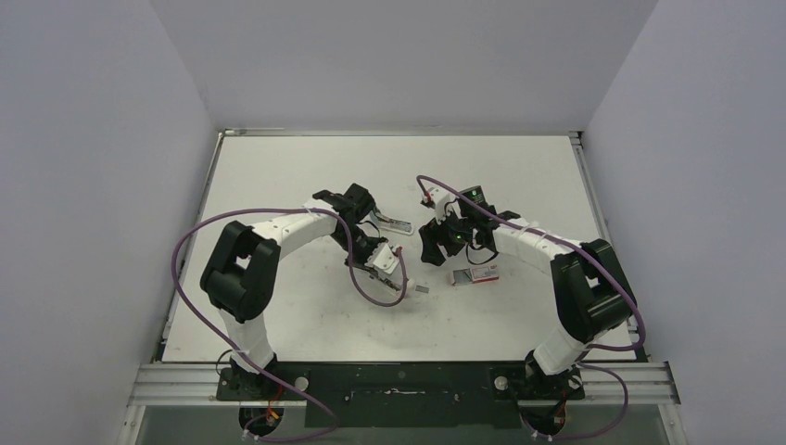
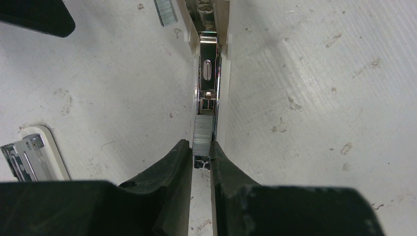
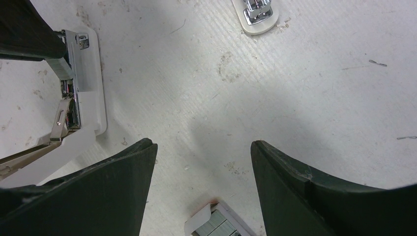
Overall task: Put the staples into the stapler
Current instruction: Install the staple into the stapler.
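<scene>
The white stapler [image 1: 393, 223] lies opened out mid-table, its metal magazine channel [image 2: 208, 73] facing up. My left gripper [image 2: 201, 148] is shut on a silvery strip of staples [image 2: 203, 133], with the strip in line with the channel's near end. It also shows in the top view [image 1: 383, 262]. A second loose strip [image 1: 419, 289] lies on the table beside the stapler [image 2: 164, 11]. The red-and-white staple box [image 1: 473, 275] lies open with strips showing [image 3: 221, 227]. My right gripper [image 3: 201, 147] is open and empty just above the table, between the stapler [image 3: 83, 88] and the box.
A second stapler shows at the lower left of the left wrist view [image 2: 34, 155] and at the top of the right wrist view [image 3: 255, 14]. Grey walls enclose the white table [image 1: 278, 167] on three sides. Purple cables loop beside both arms.
</scene>
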Available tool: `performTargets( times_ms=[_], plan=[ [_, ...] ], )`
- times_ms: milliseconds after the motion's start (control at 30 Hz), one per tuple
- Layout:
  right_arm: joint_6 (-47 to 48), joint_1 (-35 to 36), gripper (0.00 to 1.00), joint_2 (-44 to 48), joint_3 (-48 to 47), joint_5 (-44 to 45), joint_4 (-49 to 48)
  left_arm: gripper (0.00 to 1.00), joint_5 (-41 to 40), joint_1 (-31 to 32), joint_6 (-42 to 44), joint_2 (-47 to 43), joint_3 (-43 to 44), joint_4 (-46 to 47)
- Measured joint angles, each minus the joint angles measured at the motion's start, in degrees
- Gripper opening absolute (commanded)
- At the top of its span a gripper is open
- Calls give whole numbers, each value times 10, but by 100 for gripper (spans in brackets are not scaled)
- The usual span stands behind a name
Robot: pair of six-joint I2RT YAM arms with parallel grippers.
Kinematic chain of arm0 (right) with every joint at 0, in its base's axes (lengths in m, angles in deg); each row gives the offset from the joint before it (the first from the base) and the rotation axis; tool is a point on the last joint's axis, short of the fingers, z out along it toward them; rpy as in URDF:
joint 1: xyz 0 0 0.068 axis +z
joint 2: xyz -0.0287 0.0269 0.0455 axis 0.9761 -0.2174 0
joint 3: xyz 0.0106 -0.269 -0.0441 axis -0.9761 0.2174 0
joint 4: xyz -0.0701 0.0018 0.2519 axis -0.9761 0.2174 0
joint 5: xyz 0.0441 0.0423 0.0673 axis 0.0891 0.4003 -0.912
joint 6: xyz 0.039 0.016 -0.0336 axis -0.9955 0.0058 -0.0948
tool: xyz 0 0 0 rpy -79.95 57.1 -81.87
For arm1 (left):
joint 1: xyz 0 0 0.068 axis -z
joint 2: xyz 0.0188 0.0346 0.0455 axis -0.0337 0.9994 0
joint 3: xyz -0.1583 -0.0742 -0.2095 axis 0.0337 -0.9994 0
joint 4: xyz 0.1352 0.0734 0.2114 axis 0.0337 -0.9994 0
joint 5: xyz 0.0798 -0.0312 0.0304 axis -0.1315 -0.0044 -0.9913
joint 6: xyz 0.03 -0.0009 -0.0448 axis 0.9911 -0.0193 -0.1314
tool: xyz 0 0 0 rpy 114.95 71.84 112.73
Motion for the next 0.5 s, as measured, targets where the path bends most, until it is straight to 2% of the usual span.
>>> performTargets(
  times_ms=[500],
  plan=[
    [0, 0, 71, 0, 0, -2, 0, 0, -1, 2, -17, 0, 0, 0]
  ],
)
